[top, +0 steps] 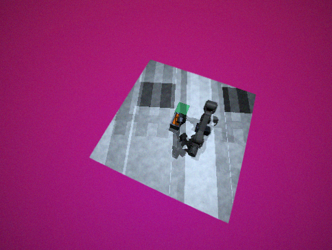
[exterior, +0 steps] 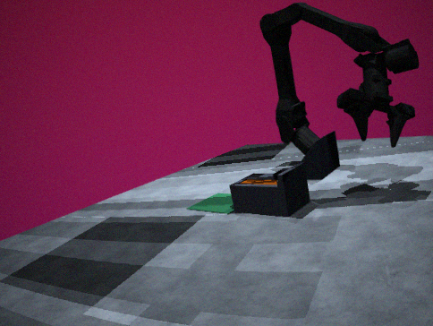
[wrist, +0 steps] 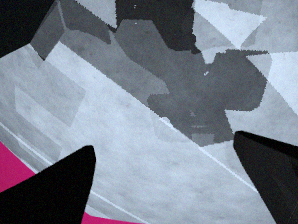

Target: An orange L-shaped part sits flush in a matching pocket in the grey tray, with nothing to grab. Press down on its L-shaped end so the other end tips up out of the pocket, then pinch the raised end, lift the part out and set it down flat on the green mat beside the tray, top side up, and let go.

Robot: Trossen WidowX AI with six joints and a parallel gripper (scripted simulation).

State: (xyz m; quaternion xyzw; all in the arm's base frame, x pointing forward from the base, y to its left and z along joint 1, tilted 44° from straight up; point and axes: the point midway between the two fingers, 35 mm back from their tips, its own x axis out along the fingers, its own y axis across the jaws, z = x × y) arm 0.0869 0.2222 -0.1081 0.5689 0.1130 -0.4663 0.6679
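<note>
My gripper hangs up high, off to one side of the grey tray. Its jaws are wide apart, with nothing between them. The orange L-shaped part looks to be down in its pocket in the tray. From the jaws, it lies off to the side and lower down, so I think I have to go across first, then down. I can't see the orange in the wrist view.

The long way of the part seems to run along the tray, from the end near the jaws toward the green mat. The mat is on the far side of the tray from the jaws, just beside it. I can't tell which end has the L shape, because dark patches hide some of it.

I think the first push is still to do. I should find the L end before I press. If I push the wrong end, the other may not tip up.
</note>
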